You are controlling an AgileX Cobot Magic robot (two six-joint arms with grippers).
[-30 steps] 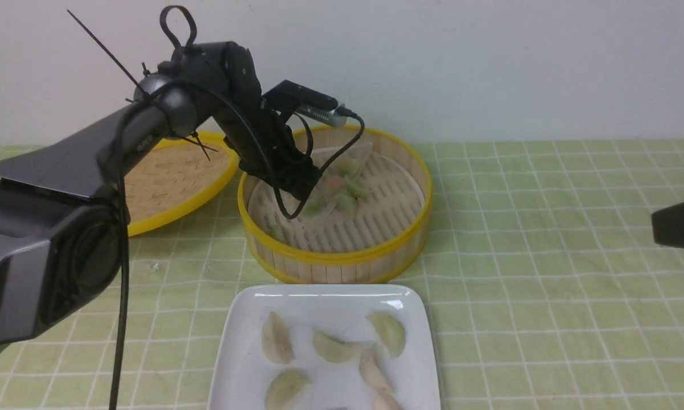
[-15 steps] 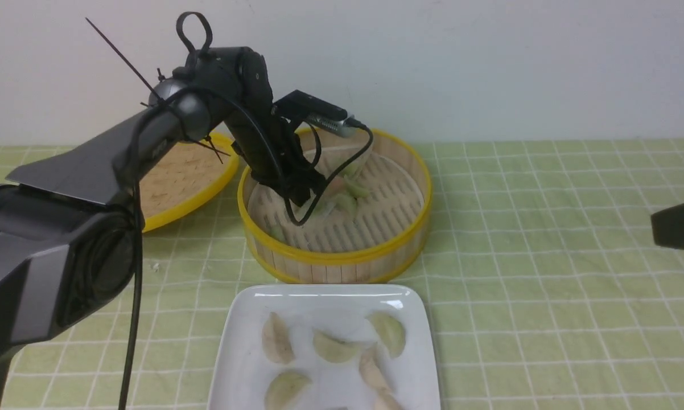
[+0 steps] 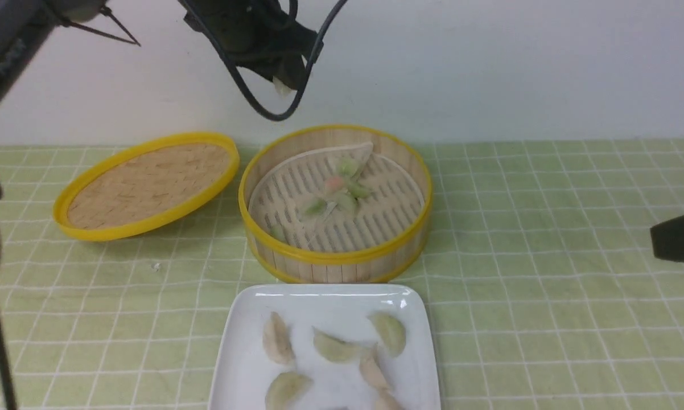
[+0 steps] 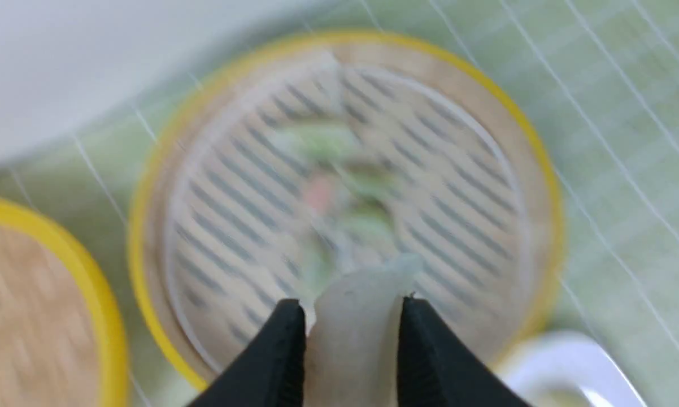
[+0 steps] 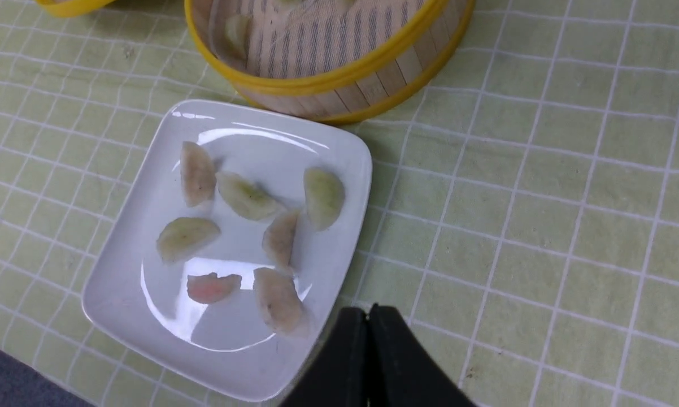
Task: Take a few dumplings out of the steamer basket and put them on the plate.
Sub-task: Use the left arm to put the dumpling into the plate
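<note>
The left gripper [image 3: 285, 77] rides high over the steamer basket [image 3: 335, 267], a pale dumpling [image 3: 281, 87] pinched in its jaws, tip poking out below. Down on the slotted floor, green and pink dumplings [image 3: 342, 191] cluster mid-basket. The woven lid [image 3: 145, 182] lies just left of it on the checked cloth [image 3: 547, 319]. Nearest the camera, the plate [image 3: 319, 291] shows 5 whole dumplings [image 3: 333, 347], another cut by the frame edge. The right arm [image 3: 679, 236] barely peeks in.

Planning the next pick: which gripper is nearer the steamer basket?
Left. The left gripper hangs above the steamer basket, shut on a dumpling. The right gripper sits shut off to the basket's right, by the plate.
</note>
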